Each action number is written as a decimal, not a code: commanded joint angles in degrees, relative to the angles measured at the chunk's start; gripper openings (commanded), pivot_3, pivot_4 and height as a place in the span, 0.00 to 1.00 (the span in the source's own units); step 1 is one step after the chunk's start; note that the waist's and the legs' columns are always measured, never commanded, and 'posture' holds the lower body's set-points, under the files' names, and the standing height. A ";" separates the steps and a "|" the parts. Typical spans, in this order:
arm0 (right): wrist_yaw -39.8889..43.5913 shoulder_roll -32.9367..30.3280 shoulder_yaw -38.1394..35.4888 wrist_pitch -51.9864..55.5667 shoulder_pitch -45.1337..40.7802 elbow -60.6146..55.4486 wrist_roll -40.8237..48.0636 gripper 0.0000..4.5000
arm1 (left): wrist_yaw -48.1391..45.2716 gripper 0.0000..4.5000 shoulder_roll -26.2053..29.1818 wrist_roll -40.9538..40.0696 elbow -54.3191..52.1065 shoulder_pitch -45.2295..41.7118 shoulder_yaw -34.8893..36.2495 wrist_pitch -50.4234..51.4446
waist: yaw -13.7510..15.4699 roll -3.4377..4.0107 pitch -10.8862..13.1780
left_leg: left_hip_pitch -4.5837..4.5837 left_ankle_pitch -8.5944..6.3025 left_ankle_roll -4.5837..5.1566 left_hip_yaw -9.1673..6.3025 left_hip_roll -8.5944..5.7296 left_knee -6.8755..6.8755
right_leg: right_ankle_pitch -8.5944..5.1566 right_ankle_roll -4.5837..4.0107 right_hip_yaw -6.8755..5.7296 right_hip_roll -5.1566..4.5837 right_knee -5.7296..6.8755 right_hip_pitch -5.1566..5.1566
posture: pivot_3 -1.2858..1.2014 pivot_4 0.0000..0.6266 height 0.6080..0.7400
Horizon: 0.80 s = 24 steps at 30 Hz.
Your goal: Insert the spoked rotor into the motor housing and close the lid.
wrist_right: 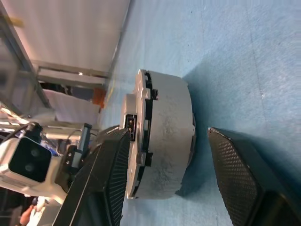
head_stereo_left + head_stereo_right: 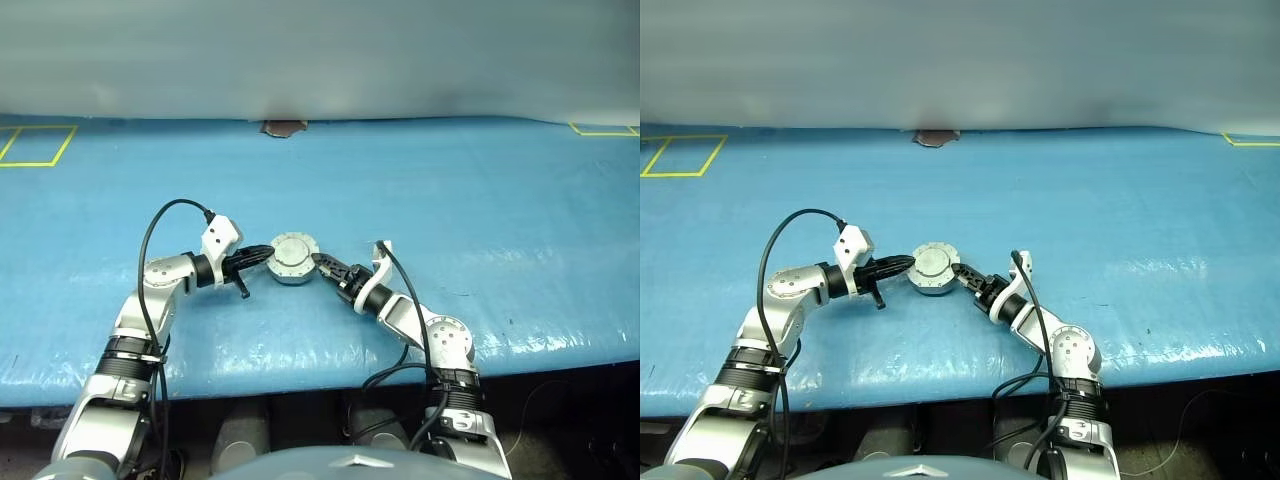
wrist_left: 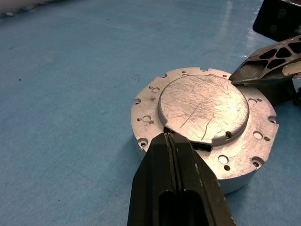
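The motor housing (image 2: 292,258) stands in the middle of the blue table with the grey lid (image 3: 202,106) lying flat on top of it. The spoked rotor is hidden. My left gripper (image 2: 265,255) is shut, and its tips (image 3: 169,135) touch the edge of the lid's raised centre disc. From the other side, my right gripper (image 2: 318,261) is open, rolled on its side at the housing's edge. In the right wrist view the housing (image 1: 164,136) sits between its fingers (image 1: 113,160), one over the lid and one low by the table, neither pressing on it.
The blue table cover (image 2: 480,220) stretches wide on all sides. Yellow tape rectangles (image 2: 35,145) mark the far left and far right corners. A small brown object (image 2: 285,127) lies at the far edge. The table's front edge runs just below my arms.
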 commanded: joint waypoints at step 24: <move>-0.74 4.43 1.39 -1.70 -0.83 0.68 4.25 0.53 | 0.82 0.00 0.29 1.30 0.74 0.68 -1.02 -0.13 | -0.13 0.02 0.01 | -0.08 0.00 0.01 0.01 -0.01 -0.17 | 0.12 0.17 0.03 0.02 -0.40 0.06 | 0.52 0.24 1.00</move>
